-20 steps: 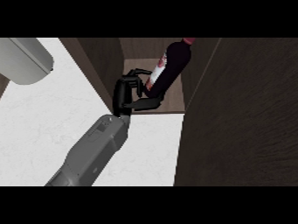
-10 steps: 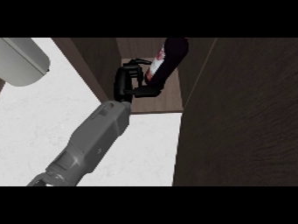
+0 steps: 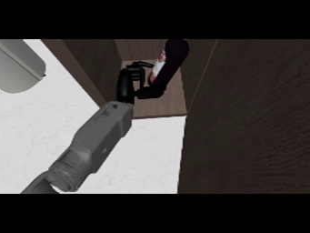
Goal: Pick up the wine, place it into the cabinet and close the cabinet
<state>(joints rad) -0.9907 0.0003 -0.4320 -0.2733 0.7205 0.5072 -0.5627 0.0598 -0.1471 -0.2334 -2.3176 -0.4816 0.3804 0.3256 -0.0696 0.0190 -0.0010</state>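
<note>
Left hand (image 3: 132, 84) reaches into cabinet (image 3: 110, 68), fingers curled around wine bottle (image 3: 169, 61). Bottle tilted, base above shelf. Open door (image 3: 258, 118) close at right.

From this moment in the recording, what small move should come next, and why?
Probably set it down and release: the robot hand is curled round the dark wine bottle, already inside the open brown wooden cabinet, tilted above its shelf.

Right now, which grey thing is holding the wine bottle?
The grey forearm from the bottom edge: its left hand curls round the wine inside the cabinet. The grey shape at top left sits outside.
</note>
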